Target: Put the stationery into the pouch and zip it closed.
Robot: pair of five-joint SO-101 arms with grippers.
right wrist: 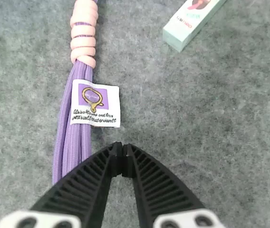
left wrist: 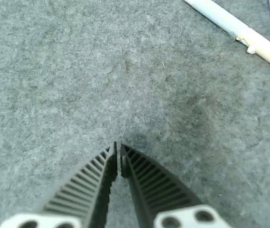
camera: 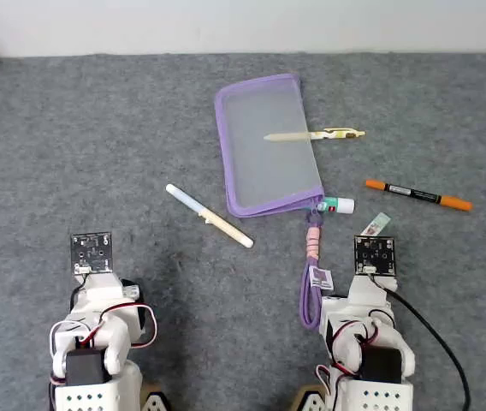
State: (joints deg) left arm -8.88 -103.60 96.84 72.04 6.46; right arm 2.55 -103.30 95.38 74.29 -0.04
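A purple mesh pouch (camera: pixel 266 145) lies flat on the grey carpet, with a purple strap (camera: pixel 311 291) and pink knot trailing toward the near side. A cream pen (camera: pixel 316 134) rests across the pouch's right edge. A pale blue and cream pen (camera: pixel 209 216) lies left of the pouch, an orange marker (camera: pixel 418 195) to its right, and a small mint eraser box (camera: pixel 376 224) near the right arm. A small white and green item (camera: pixel 337 205) sits at the pouch's corner. My left gripper (left wrist: pixel 118 159) is shut over bare carpet. My right gripper (right wrist: pixel 122 159) is shut beside the strap (right wrist: pixel 73 137).
Grey carpet (camera: pixel 72 145) covers the table up to a white wall (camera: pixel 243 26) at the back. Both arm bases stand at the near edge. A black cable (camera: pixel 435 338) runs from the right arm.
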